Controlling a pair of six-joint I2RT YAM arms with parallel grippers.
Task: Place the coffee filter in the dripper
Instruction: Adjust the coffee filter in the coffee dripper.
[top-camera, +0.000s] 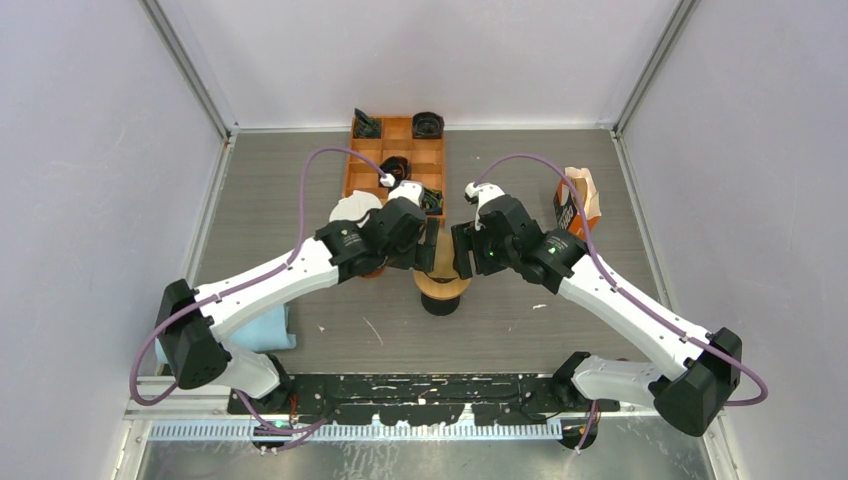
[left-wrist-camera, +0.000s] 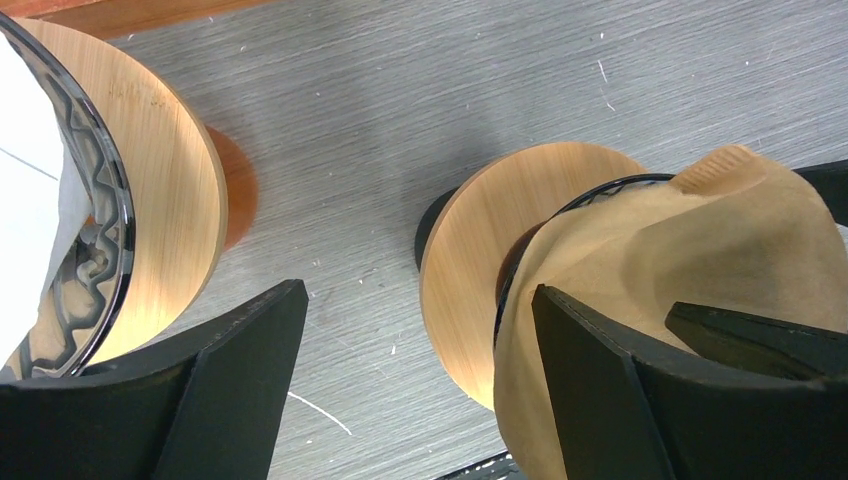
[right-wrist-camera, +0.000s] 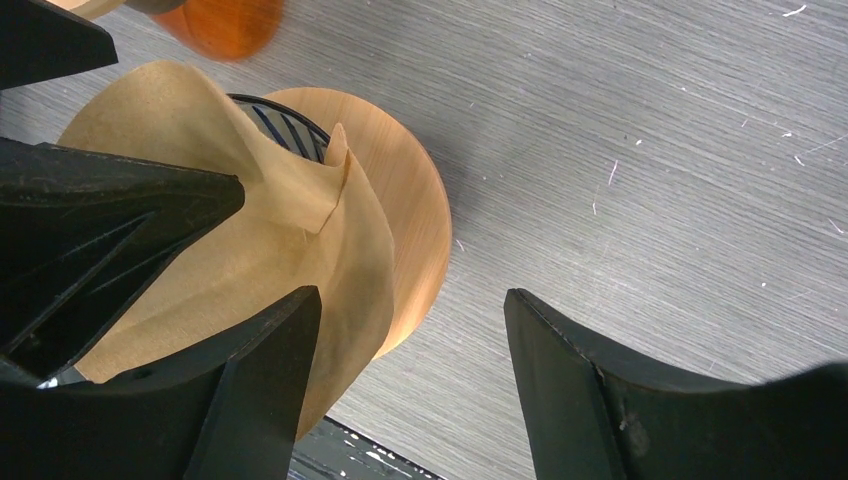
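Over grey table, arms angled inward, left pincer, right pincer gape at filter.

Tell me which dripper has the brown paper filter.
The right-hand dripper in the left wrist view holds the brown filter. The other dripper, further left, has a white filter.

Left arm: stretched forward from its base, angled inward to the right.
Right arm: stretched forward, angled inward to the left, mirroring the other.
Left gripper: pointing downward, jaws spread wide.
Right gripper: pointing downward, jaws apart.
Spacing: the two grippers just beside each other, wrists facing.
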